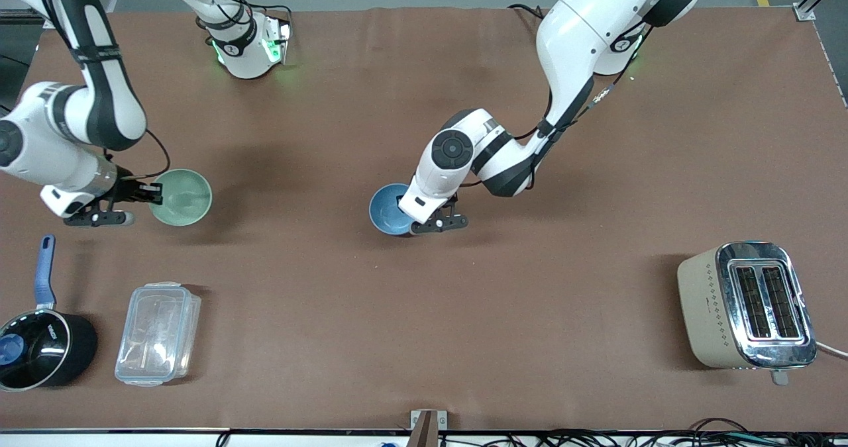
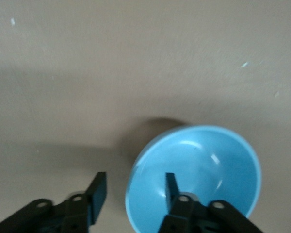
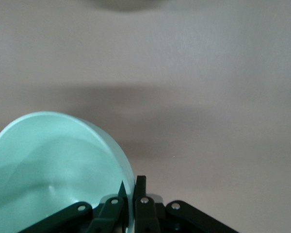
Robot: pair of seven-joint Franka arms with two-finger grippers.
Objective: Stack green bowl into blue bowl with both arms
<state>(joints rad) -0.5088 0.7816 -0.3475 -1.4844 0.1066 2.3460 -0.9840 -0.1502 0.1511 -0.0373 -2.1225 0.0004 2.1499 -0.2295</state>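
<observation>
Front view: the right gripper (image 1: pixel 154 194) pinches the rim of the green bowl (image 1: pixel 182 197) toward the right arm's end of the table, while the left gripper (image 1: pixel 424 225) sits at the blue bowl (image 1: pixel 389 209) near the table's (image 1: pixel 424 301) middle. The bowls are well apart, with bare table between them. The saucepan (image 1: pixel 40 347) and plastic container (image 1: pixel 158 333) lie nearer the front camera than the green bowl; the toaster (image 1: pixel 745 304) stands toward the left arm's end.

Left wrist view: the left gripper's (image 2: pixel 136 191) fingers stand apart, one inside the blue bowl (image 2: pixel 203 170), one outside, straddling the rim without clamping it.

Right wrist view: the right gripper's (image 3: pixel 129 191) fingers are closed on the green bowl's (image 3: pixel 53 165) wall.

The step looks like carrying begun; next the green bowl needs lifting across the open stretch and lowering into the blue one.
</observation>
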